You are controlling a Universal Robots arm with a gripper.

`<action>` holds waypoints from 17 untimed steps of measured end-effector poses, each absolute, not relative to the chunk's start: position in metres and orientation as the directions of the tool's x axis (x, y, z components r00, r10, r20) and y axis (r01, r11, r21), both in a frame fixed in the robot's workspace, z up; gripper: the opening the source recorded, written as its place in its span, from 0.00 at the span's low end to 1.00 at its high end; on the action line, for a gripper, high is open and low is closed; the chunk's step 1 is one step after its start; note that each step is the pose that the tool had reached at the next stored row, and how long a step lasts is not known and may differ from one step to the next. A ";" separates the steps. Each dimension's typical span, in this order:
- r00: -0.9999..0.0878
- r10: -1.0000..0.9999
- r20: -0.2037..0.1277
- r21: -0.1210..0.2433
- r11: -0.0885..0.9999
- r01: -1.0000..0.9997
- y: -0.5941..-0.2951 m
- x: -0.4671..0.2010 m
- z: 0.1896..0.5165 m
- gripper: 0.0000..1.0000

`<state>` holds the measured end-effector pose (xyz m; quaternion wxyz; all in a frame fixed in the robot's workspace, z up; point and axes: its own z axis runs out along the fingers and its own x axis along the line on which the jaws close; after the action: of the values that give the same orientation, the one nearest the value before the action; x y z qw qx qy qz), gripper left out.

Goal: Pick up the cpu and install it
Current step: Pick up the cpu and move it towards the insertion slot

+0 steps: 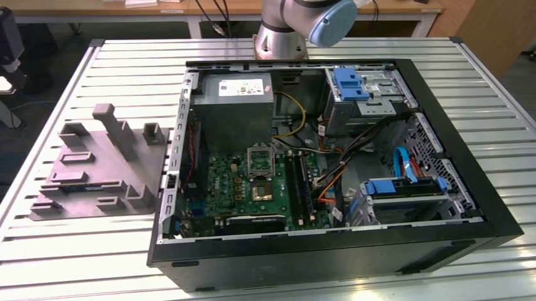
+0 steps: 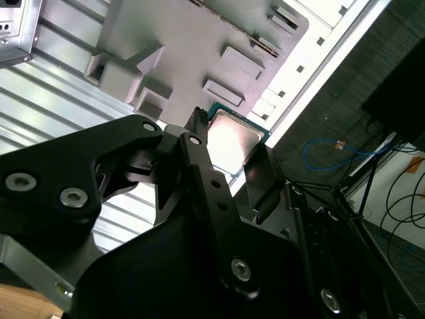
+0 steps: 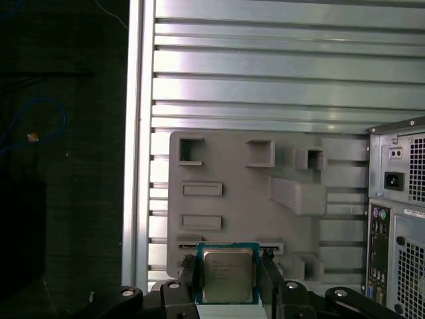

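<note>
The cpu [image 3: 228, 271] is a small square chip with a silvery-grey top and a green rim. My gripper [image 3: 228, 282] is shut on it, one black finger [image 3: 188, 271] on each side. In the second wrist view the cpu [image 2: 234, 138] sits the same way in the gripper [image 2: 229, 151], held in the air above the grey moulded fixture tray [image 2: 192, 46]. In the first wrist view the tray [image 3: 232, 179] lies below the chip, on the slatted table. The dark square socket [image 1: 261, 190] lies on the green motherboard inside the open computer case [image 1: 469, 244].
The fixture tray [image 1: 92, 169] lies on the slatted metal table [image 1: 125, 69] at the exterior view's left of the case. A grey power-supply box [image 1: 238, 106], cables and blue drive brackets [image 1: 402, 187] crowd the case. The arm's base [image 1: 280, 37] stands behind it.
</note>
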<state>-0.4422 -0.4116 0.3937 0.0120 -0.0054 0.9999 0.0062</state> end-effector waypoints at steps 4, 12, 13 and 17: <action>-1.000 -0.011 -0.024 0.012 1.000 -0.011 -0.412 -0.439 0.394 0.47; -1.000 -0.011 -0.024 0.012 1.000 -0.011 -0.412 -0.438 0.394 0.47; -1.000 -0.011 -0.024 0.012 1.000 -0.011 -0.412 -0.438 0.394 0.47; -1.000 -0.011 -0.024 0.012 1.000 -0.011 -0.412 -0.437 0.394 0.47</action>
<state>-0.4369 -0.4116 0.3937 0.0120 -0.0054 0.9999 0.0062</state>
